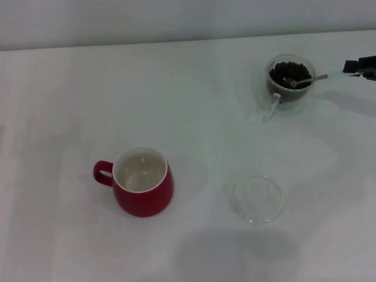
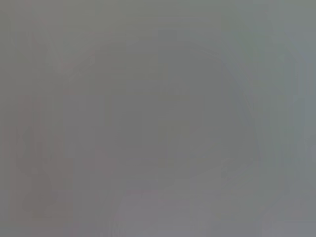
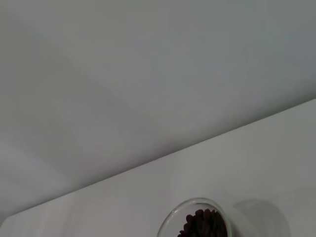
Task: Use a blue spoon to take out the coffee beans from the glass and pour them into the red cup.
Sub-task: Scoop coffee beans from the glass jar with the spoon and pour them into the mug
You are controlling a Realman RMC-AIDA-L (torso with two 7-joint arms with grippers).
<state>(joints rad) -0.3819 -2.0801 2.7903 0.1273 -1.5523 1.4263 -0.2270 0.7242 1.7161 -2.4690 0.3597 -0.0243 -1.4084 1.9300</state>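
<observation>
The glass (image 1: 288, 88) stands at the far right of the table with a heap of dark coffee beans (image 1: 283, 71) inside. The blue spoon (image 1: 330, 75) lies across its rim, with its metal bowl down among the beans and its pale handle pointing right. My right gripper (image 1: 351, 67) reaches in from the right edge of the head view and is shut on the handle's end. The right wrist view shows the glass (image 3: 170, 224) and the coffee beans (image 3: 203, 225) at its lower border. The red cup (image 1: 144, 191) stands near left of centre, white inside, and holds nothing. My left gripper is out of view.
A shallow clear glass dish (image 1: 259, 198) lies on the white table (image 1: 194, 106), to the right of the red cup and nearer to me than the glass. The table's back edge meets a pale wall (image 1: 176, 17). The left wrist view shows only blank grey.
</observation>
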